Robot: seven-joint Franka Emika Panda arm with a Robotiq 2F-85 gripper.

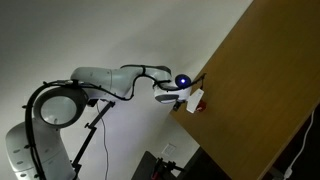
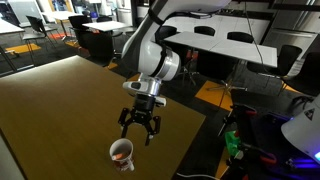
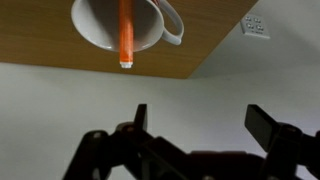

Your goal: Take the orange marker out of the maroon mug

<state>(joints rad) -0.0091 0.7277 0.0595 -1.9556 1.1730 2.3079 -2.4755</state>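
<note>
The maroon mug [image 2: 122, 156] stands near the edge of the brown wooden table [image 2: 60, 110]. The orange marker [image 2: 119, 153] sticks out of its pale inside. In the wrist view the mug [image 3: 95, 25] sits at the top edge, showing its whitish inside and handle, with the marker [image 3: 126, 35] standing up out of the mug. My gripper [image 2: 139, 137] hangs open and empty just above and beside the mug, touching neither. Its dark fingers [image 3: 200, 120] are spread wide. In an exterior view the gripper [image 1: 186, 90] and the mug [image 1: 197, 101] are at the table edge.
The table edge runs close by the mug, with a grey wall beyond it [image 3: 160, 90]. A wall outlet [image 3: 254, 27] shows in the wrist view. Office tables and chairs [image 2: 230, 40] stand behind the arm. A tripod [image 1: 85, 135] stands beside the robot base.
</note>
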